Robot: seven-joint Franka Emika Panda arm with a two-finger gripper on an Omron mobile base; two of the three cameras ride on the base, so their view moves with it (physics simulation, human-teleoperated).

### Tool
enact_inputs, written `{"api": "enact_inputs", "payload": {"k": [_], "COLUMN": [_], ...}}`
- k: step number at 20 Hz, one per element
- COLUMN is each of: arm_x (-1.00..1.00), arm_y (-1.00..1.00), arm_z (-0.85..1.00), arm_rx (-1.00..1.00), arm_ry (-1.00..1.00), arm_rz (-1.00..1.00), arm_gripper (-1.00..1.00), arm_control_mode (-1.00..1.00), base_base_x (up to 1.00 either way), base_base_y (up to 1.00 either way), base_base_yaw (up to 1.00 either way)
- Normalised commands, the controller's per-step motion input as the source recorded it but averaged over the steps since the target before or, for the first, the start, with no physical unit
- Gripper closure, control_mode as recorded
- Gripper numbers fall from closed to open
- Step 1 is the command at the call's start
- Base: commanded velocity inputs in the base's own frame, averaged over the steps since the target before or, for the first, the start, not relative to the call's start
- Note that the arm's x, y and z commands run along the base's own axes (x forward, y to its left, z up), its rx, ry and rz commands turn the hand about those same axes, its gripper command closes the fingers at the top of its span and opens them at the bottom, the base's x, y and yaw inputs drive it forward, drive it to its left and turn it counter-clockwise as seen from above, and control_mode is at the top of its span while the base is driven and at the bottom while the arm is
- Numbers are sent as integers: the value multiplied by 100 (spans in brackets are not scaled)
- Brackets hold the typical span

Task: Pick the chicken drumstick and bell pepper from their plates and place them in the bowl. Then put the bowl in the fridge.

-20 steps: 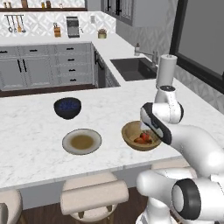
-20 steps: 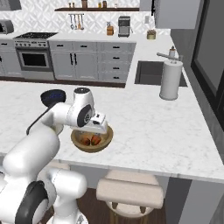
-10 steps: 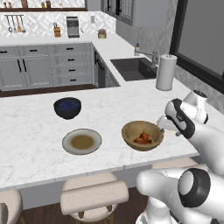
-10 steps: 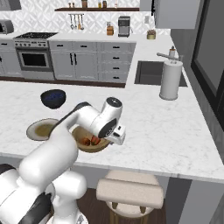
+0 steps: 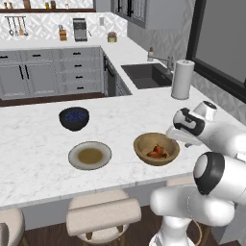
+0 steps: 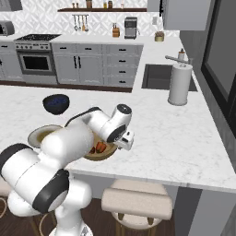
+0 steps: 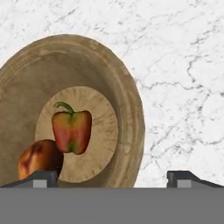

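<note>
Nearest to us in the hand view, the gripper (image 7: 111, 177) shows its two dark fingertips (image 7: 41, 177) at the bottom corners, spread as wide as they go and holding nothing. Just beyond them, filling the left of that frame, lies the wooden bowl (image 7: 127, 109); the bell pepper (image 7: 72, 130) rests on its floor, stem toward the upper left, and the chicken drumstick (image 7: 39, 159) sits against it at lower left. Both foods are thus already in the bowl, and we judge the loading step complete.

The relation that governs the next move is this: the bowl's near rim runs up the frame between the two fingertips, with its hollow to the left and bare marble counter (image 7: 183, 78) to the right. We take this as a stance suited to pinching the rim wall, one finger inside, one outside.

In the left base view the bowl sits at centre right, the hand just right of it. Farther off stand an emptied plate (image 5: 90, 155), a dark blue bowl (image 5: 74, 118) and, beyond, a paper towel roll (image 5: 182, 79).
</note>
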Motion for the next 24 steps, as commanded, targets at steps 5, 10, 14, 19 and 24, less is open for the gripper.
{"api": "enact_inputs", "payload": {"k": [5, 10, 14, 19, 24], "arm_x": [32, 18, 6, 0, 0], "arm_y": [1, 0, 2, 2, 6], "arm_z": [-43, -40, -34, -23, -4], "arm_rx": [0, 0, 0, 0, 0], "arm_ry": [2, 2, 1, 2, 0], "arm_rz": [0, 0, 0, 0, 0], "arm_gripper": [-100, -100, -100, -100, 100], "arm_control_mode": [-100, -100, -100, -100, -100], "base_base_x": [0, 0, 0, 0, 0], "base_base_y": [0, 0, 0, 0, 0], "base_base_yaw": [0, 0, 0, 0, 0]}}
